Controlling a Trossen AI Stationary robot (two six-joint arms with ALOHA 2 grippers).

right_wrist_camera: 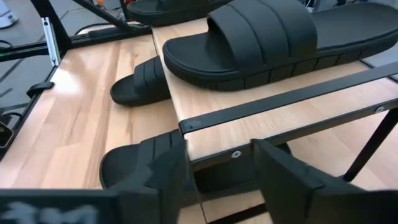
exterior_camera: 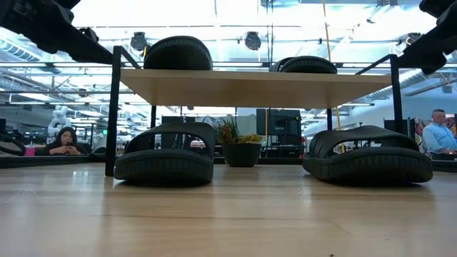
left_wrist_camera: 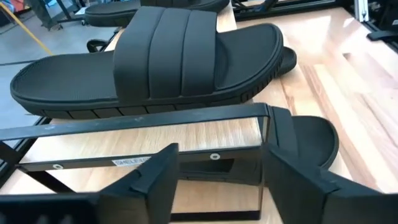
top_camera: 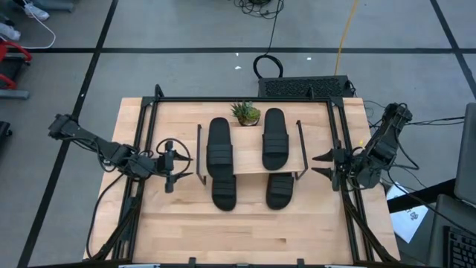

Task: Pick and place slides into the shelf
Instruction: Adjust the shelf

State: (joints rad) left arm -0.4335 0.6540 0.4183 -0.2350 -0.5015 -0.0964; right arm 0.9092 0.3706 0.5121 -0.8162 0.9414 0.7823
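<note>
Overhead, 2 slides are lying on the shelf [top_camera: 251, 165] top: the left top slide [top_camera: 219, 144] and the right top slide [top_camera: 274, 139], with a small potted plant [top_camera: 246, 113] between them at the far edge. The left lower slide [top_camera: 224, 189] and right lower slide [top_camera: 280, 190] are only poking out from beneath; the low view is showing them resting on the table [top_camera: 245, 234] under the plank. The left gripper [top_camera: 181, 168] and right gripper [top_camera: 318, 164] are hovering beside the shelf ends, jaws released, gripping nothing.
</note>
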